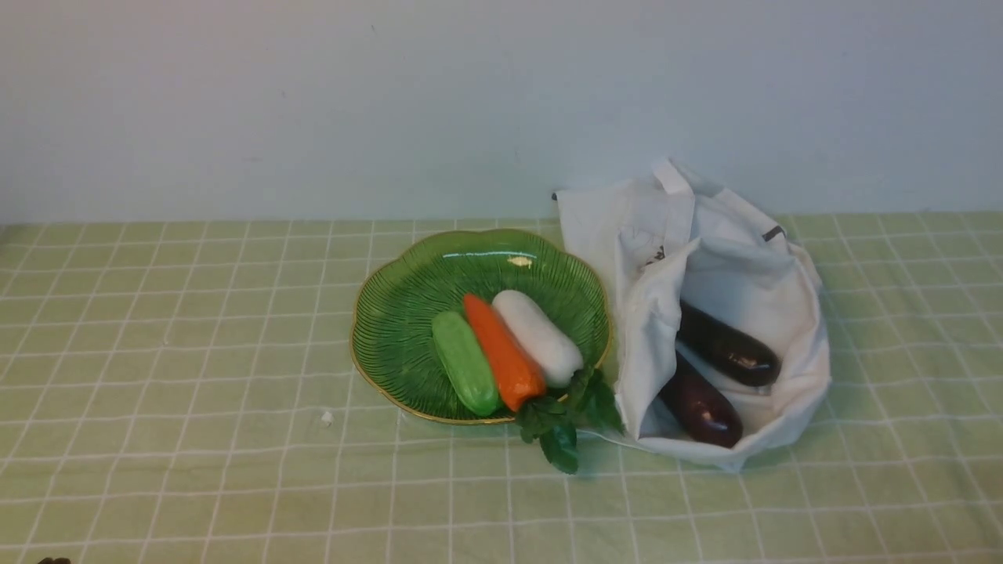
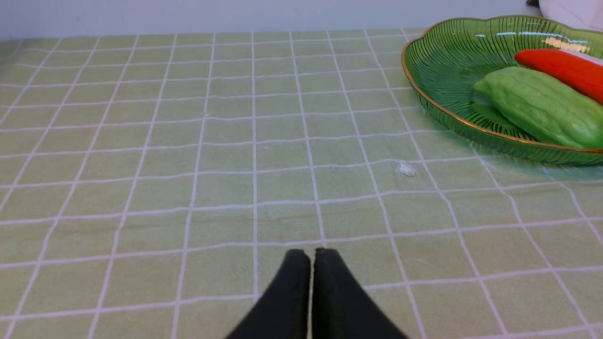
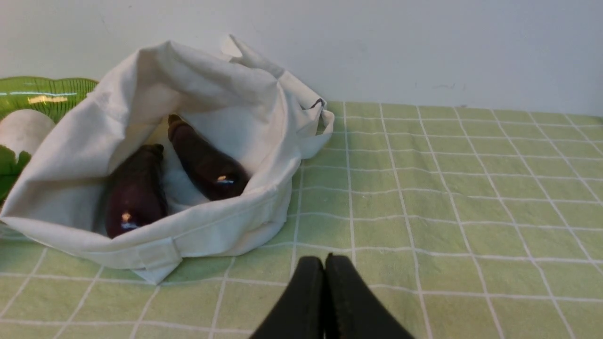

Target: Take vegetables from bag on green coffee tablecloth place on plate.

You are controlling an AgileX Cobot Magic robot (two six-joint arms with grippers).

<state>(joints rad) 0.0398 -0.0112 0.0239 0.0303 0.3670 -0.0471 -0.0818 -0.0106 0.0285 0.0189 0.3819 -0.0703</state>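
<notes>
Vegetables lie in two groups: three on the plate (image 1: pixel 407 313) and two inside the bag (image 1: pixel 752 258). On the green ribbed plate with its gold wavy rim, the green cucumber (image 1: pixel 465 363), the orange carrot (image 1: pixel 503 352) and the white radish (image 1: pixel 537 337) lie side by side, touching, with the carrot between the other two. The carrot's leafy top (image 1: pixel 566 419) hangs over the plate's near rim onto the green coffee tablecloth (image 1: pixel 196 329) and reaches the bag's edge. The white cloth bag sits just beside the plate, slumped with its mouth open, and two dark purple eggplants (image 1: pixel 727 345) (image 1: pixel 700 405) lie in it next to each other.

From the left wrist view, the left pincer (image 2: pixel 312 256) has its two black fingers pressed together, holding nothing, low over bare cloth. The plate lies well ahead of it and off to one side, with the cucumber nearest and the carrot behind it. A small white crumb (image 2: pixel 406 170) lies on the cloth between this pincer and the plate.

From the right wrist view, the right pincer (image 3: pixel 324 263) is likewise pressed together and empty, over the cloth. The bag lies near it, ahead and to one side, its open mouth facing the pincer so both eggplants show inside.
</notes>
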